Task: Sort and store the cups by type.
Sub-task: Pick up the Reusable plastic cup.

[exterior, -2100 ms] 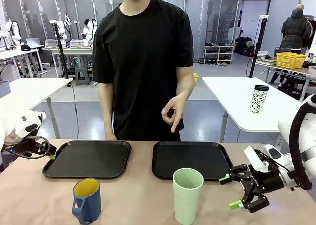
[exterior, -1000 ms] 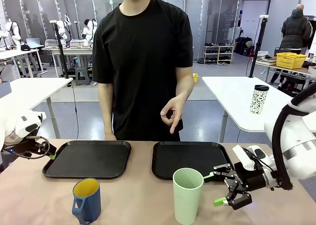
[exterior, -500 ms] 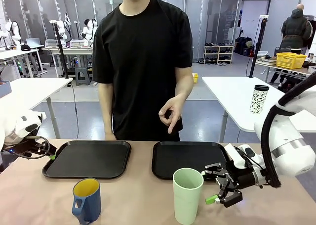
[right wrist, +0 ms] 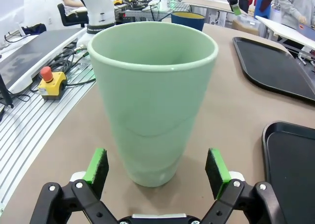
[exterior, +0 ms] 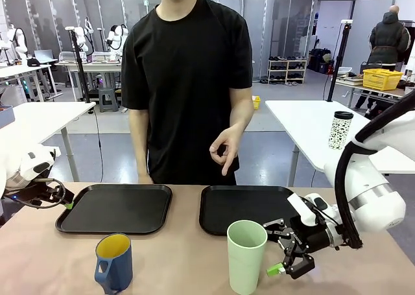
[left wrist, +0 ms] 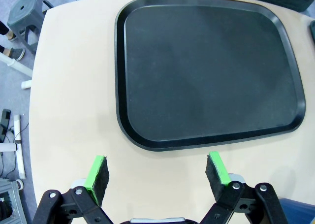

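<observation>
Tabletop [exterior: 188, 269] carries left tray [exterior: 117, 208] and right tray [exterior: 249, 208] (both black). Tumbler [exterior: 246, 259] stands upright in front of right tray; mug [exterior: 114, 264] stands in front of left tray. Right end effector [exterior: 272, 247]: spread wide, empty, just beside tumbler. Left end effector [left wrist: 157, 172]: spread wide, empty, beside left tray.

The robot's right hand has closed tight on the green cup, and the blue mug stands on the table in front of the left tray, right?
Not quite. The right hand is open, not closed. Its green pads stand apart on either side of the green cup without touching it, as the right wrist view shows. The blue mug does stand on the table in front of the left tray.
</observation>
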